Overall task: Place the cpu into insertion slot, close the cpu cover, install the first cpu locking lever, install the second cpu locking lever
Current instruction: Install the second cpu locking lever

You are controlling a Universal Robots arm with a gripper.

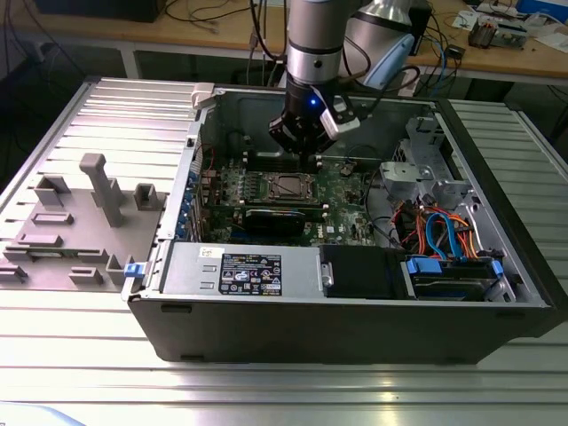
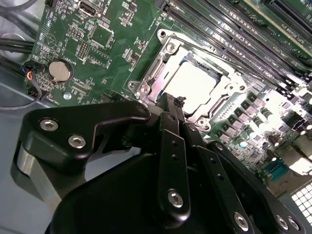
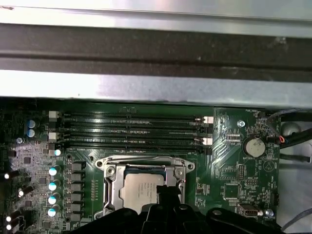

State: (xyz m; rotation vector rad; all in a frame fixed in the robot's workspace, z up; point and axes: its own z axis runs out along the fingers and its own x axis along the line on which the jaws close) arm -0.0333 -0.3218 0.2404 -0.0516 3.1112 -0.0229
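Note:
The cpu [image 3: 139,187] lies flat in the insertion slot [image 1: 289,185] on the green board, its pale face showing through the window of the cpu cover [image 3: 109,187]. The silvery cover is folded down around the cpu [image 2: 197,83] in both wrist views. A thin metal lever [image 3: 146,161] runs along one edge of the socket. My gripper [image 2: 169,100] hangs just above the socket's edge, fingers shut together with nothing between them. In the exterior view the gripper [image 1: 317,158] is inside the open computer case, just behind the socket.
A long black graphics card [image 1: 282,217] lies in front of the socket, and a labelled silver-grey box [image 1: 240,271] sits nearer the case front. Memory slots [image 3: 131,129] run behind the socket. Cabled drive bays [image 1: 444,240] fill the exterior view's right. Grey fixtures [image 1: 98,191] stand outside on the left.

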